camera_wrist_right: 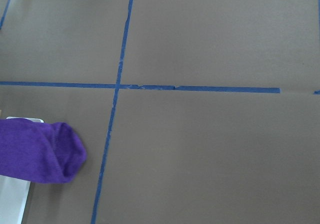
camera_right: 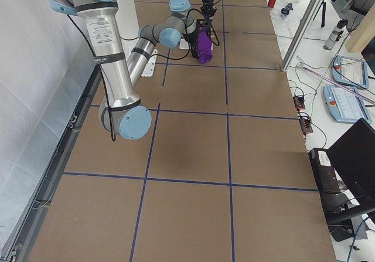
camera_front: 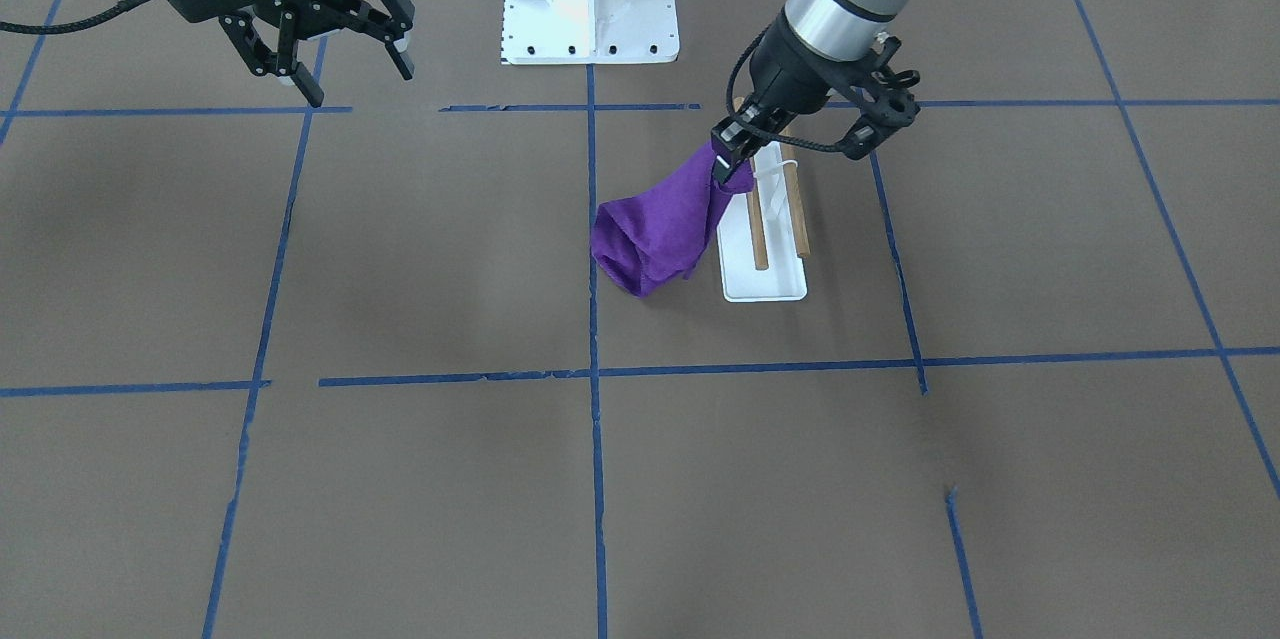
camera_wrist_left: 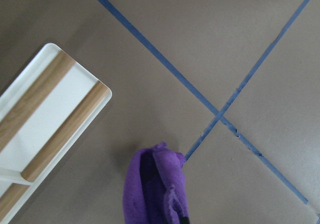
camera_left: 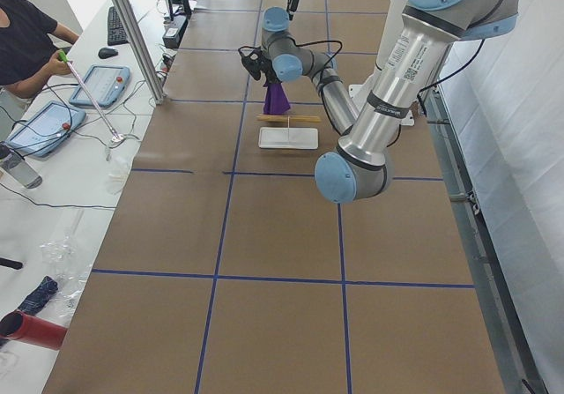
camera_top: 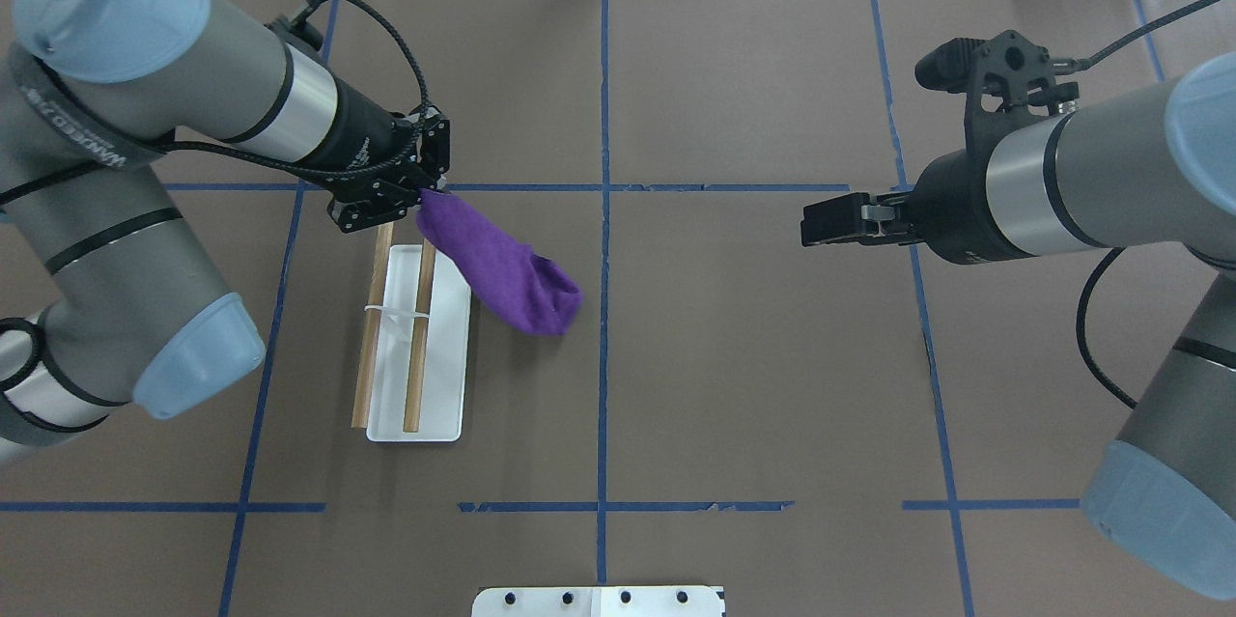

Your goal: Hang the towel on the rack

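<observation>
The towel (camera_top: 502, 274), purple and bunched into a loose tube, hangs by one end from the left hand (camera_top: 423, 195), whose fingers are pinched closed on that end. From the pinch, the cloth slopes toward the lower right of the overhead frame. It lies wholly to the right of the rack (camera_top: 394, 371) and rests on neither bar. Whether its low end brushes the brown surface (camera_top: 734, 356) cannot be told. The rack's two dowels (camera_top: 416, 366) run lengthwise up and down that frame, side by side. The left hand sits just at their upper ends, above the right-hand dowel's tip. So the towel's length points away from the bars, not across them, and that is the relation the next move seems to turn on. The held end likely has to travel toward frame left, over both dowels and partway down their length, so that the cloth trails across them at a right angle and can drape. The left hand is plainly the nearer one. The right hand (camera_front: 355, 79) is at the upper left of the front-facing frame with its fingers spread wide and nothing in them, well apart from both towel and rack.
</observation>
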`<state>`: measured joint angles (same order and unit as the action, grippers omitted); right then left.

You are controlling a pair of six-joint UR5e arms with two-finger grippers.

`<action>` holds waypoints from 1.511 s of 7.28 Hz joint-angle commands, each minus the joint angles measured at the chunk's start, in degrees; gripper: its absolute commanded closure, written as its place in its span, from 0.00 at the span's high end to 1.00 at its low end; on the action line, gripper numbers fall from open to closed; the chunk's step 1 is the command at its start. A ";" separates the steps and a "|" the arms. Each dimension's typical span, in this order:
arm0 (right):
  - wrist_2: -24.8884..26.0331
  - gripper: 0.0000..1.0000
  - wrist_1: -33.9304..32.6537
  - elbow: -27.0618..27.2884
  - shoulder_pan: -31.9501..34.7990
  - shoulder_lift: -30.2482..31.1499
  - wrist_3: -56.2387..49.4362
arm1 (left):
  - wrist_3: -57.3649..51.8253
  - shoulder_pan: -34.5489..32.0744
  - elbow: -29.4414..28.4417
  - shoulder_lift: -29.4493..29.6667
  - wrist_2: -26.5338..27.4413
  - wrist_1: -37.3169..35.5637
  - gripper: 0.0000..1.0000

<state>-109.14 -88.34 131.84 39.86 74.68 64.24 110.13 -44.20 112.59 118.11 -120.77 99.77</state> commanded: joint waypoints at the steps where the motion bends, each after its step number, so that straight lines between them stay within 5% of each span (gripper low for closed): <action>1: 0.24 1.00 0.01 1.13 0.57 2.57 0.01 | -5.06 -2.81 1.92 -6.11 0.62 0.08 0.00; 6: -0.20 1.00 0.01 1.32 1.98 3.28 -0.17 | -17.04 -4.41 1.93 -14.29 2.11 0.43 0.00; 11: -0.20 1.00 0.01 1.40 2.15 3.54 -0.17 | -19.17 -4.14 0.27 -15.89 4.04 1.13 0.00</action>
<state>-109.37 -88.33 133.21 42.01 78.10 64.07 91.06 -48.47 113.78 102.20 -117.52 100.58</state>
